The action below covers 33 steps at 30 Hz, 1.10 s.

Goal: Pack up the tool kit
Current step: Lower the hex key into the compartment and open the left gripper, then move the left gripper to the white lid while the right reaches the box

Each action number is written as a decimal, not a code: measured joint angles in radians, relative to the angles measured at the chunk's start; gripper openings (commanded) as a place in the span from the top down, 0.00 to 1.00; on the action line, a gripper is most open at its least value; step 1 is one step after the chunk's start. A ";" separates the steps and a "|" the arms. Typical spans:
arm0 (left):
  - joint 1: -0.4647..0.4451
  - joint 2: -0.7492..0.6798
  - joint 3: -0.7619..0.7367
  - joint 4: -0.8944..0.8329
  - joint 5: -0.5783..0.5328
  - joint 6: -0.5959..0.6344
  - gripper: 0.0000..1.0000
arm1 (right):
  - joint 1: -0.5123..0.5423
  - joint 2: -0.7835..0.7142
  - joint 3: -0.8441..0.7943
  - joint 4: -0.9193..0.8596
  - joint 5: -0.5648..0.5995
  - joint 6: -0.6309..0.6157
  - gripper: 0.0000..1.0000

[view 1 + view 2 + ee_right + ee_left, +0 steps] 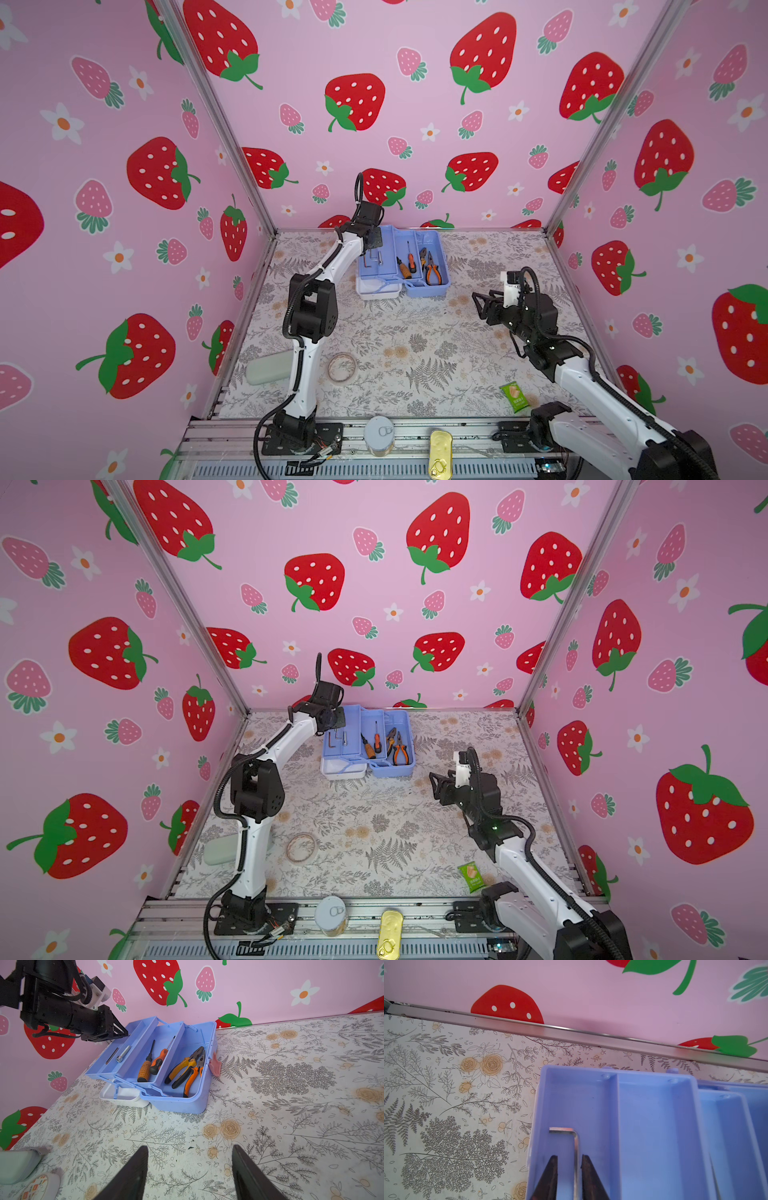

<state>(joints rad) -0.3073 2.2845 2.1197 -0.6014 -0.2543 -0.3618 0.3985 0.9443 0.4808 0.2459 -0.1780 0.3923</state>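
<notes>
The tool kit (428, 289) stands open at the back of the table. Its light blue trays are fanned out and its white lid (376, 293) lies underneath at the front. In the base lie orange-handled pliers (190, 1070). Two screwdrivers (153, 1061) rest in the middle tray. My left gripper (569, 1157) hovers over the upper tray (654, 1126), jaws slightly apart. A silver hex key (576, 1145) lies between them, close to one finger with a gap to the other. My right gripper (190, 1149) stands open over bare table, to the right of the case.
A pale green oblong case (268, 368) and a tape ring (342, 368) lie front left. A green packet (515, 397) sits front right. On the front rail stand a round tin (379, 434) and a gold tin (440, 459). The back wall is just behind the case.
</notes>
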 measured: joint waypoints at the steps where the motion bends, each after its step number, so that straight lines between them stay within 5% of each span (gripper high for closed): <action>1: 0.000 0.000 0.000 -0.001 0.000 0.000 0.74 | -0.001 0.000 0.000 0.000 -0.001 0.000 0.34; 9: 0.000 -0.071 -0.077 0.009 0.005 -0.001 0.74 | -0.005 -0.001 -0.006 -0.001 -0.008 0.007 0.34; 22: 0.000 -0.862 -0.884 0.283 0.000 -0.123 0.68 | -0.005 -0.066 -0.005 -0.076 -0.038 0.022 0.34; 33: 0.008 -0.936 -1.134 0.291 0.032 -0.176 0.70 | -0.006 -0.092 0.006 -0.114 -0.052 0.034 0.32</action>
<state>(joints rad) -0.2989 1.3487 0.9859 -0.3103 -0.2226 -0.5381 0.3927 0.8524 0.4873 0.1318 -0.2302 0.4263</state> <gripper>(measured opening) 0.292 0.680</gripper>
